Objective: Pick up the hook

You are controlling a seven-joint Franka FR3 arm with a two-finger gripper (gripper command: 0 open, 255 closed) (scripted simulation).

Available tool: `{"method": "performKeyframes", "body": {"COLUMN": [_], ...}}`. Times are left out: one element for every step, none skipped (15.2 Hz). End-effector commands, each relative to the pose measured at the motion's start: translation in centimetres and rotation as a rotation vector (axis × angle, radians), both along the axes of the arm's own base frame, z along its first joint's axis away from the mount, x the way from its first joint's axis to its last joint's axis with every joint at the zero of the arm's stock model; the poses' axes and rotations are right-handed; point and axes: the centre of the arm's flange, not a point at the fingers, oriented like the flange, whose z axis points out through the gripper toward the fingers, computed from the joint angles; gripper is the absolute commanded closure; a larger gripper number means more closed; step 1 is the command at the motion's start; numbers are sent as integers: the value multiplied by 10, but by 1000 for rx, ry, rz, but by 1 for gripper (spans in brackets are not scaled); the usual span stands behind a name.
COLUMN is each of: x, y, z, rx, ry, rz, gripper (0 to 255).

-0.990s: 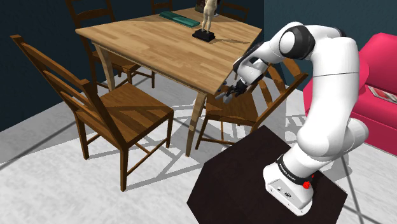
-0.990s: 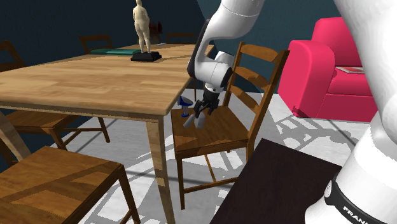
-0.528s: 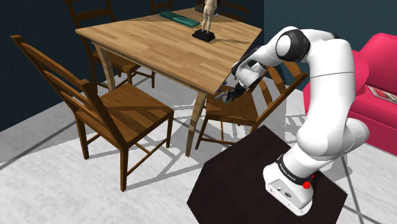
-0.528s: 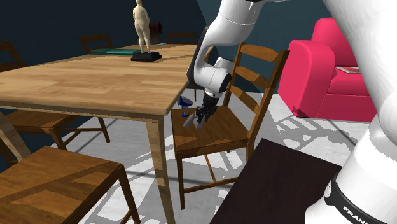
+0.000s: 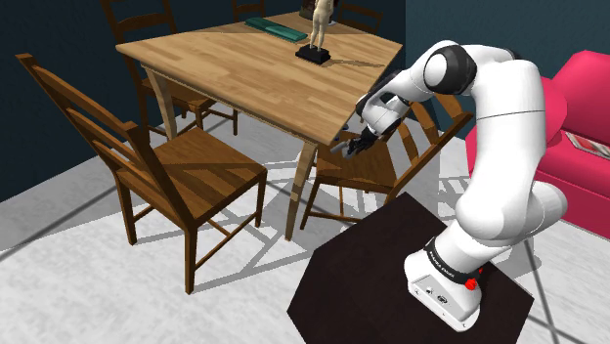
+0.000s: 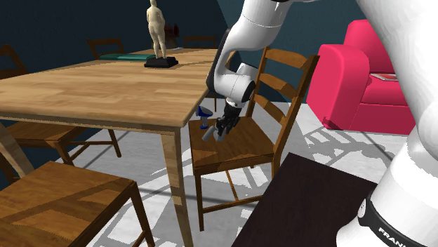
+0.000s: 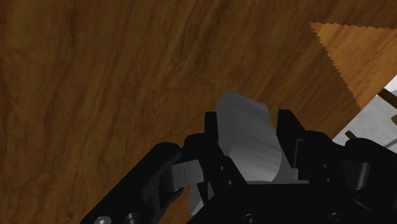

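A: So, what is over on the left?
B: A brown wooden chair [image 6: 67, 193], next to the big wooden bench [image 6: 91, 91]. A flat green-blue book [image 6: 126, 56] and a tan statue of a person on a black base [image 6: 157, 31] sit on the bench's far side.
A: Where is the small grey curved hook [image 7: 249, 140]?
B: Just past the bench's near corner, low over the seat of a second brown wooden chair [image 6: 242, 149]. I can't tell if it touches the seat.
A: And the black gripper [image 6: 220, 133]?
B: It points down at that seat. Its two fingers [image 7: 291, 130] are squeezed tight on the hook, one on each side.
A: What is on the right?
B: A bright pink sofa [image 6: 358, 77] by the dark blue wall [image 6: 309, 21], and the dark box [image 6: 309, 203] that the white arm [image 6: 421, 161] stands on.
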Motion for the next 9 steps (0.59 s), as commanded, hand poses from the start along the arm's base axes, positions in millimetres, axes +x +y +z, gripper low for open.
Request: {"method": "performKeyframes", "body": {"x": [0,0,0,0,0,0,0,0,0], "y": [0,0,0,0,0,0,0,0,0], "z": [5,10,15,21,26,31,37,42,47], "rx": [0,0,0,0,0,0,0,0,0], "ry": [0,0,0,0,0,0,0,0,0], "rz": [0,0,0,0,0,0,0,0,0], "gripper": [255,255,255,255,255,255,255,255,255]}}
